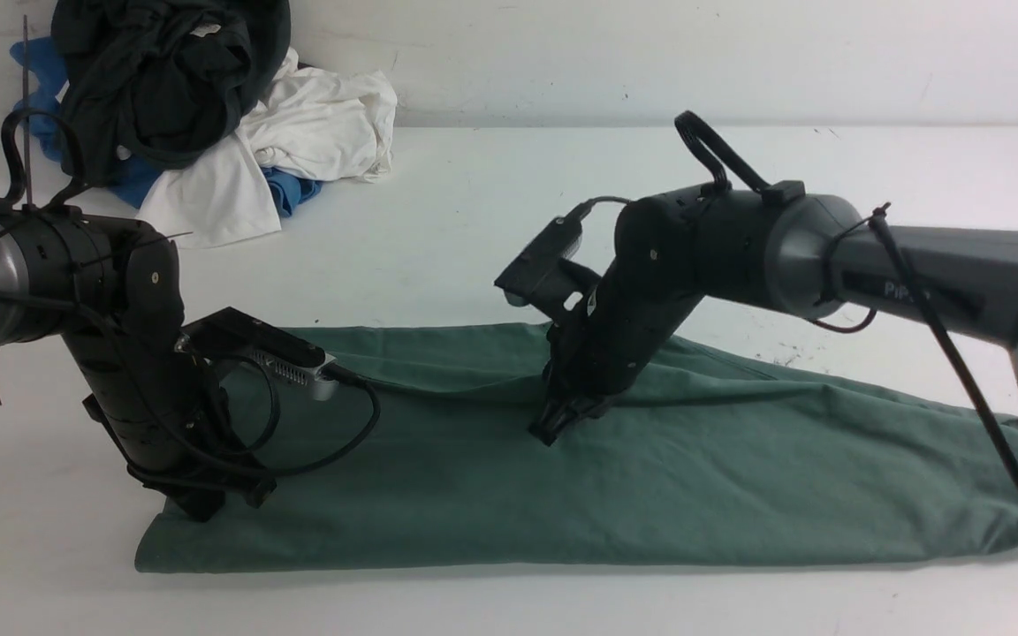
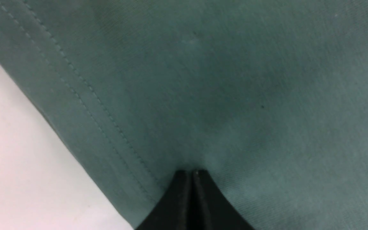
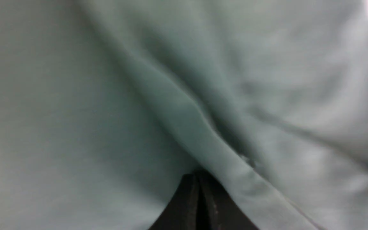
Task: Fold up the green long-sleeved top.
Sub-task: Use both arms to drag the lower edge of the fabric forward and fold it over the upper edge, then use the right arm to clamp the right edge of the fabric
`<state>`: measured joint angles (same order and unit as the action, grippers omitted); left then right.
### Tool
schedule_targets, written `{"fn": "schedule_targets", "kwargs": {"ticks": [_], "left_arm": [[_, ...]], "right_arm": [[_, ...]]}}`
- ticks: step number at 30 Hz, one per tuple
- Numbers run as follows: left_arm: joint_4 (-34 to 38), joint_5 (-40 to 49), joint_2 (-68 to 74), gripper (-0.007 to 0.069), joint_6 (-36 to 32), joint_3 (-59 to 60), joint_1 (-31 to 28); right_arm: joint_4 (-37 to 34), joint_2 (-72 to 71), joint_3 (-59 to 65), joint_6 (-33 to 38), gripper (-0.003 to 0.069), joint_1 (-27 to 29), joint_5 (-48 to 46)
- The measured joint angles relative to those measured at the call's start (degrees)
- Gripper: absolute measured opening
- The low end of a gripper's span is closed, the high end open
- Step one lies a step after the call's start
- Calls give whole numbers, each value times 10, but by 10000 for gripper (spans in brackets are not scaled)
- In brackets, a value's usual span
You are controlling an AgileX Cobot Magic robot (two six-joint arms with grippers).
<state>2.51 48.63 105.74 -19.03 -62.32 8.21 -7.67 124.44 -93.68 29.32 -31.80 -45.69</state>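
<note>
While the front view hides it, the left wrist view shows stitching on the green top beside the clenched left claw.

The broad, flat white desk is carrying a wide, loosely folded green cotton top from its centre toward six o'clock, while a crumpled heap of black, white and blue fabric garments is lying at ten to eleven o'clock.

The left arm bent down at its wrist, and its gripper pointed low with its two fingers pressed together. The right arm reached in from the right side, bent at the wrist too, and tipped down toward the middle. Its gripper was shut tight. The two grippers were well apart.
</note>
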Motion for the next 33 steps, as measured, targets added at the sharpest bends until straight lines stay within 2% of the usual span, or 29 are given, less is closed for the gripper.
{"fn": "schedule_targets", "kwargs": {"ticks": [5, 14, 19, 25, 30, 33], "left_arm": [[0, 0, 0, -7, 0, 0, 0], [0, 0, 0, -7, 0, 0, 0], [0, 0, 0, -7, 0, 0, 0], [0, 0, 0, -7, 0, 0, 0], [0, -1, 0, -7, -1, 0, 0], [0, -1, 0, -7, -1, 0, 0]], "right_arm": [[52, 6, 1, -61, -6, 23, 77], [59, 23, 1, -152, -6, 72, 161], [63, -10, -2, -159, -6, 86, 116], [105, -145, -7, -190, -6, 116, 8], [120, -292, 102, -239, -6, 216, -31], [104, -349, 198, -245, -6, 282, -44]]}}
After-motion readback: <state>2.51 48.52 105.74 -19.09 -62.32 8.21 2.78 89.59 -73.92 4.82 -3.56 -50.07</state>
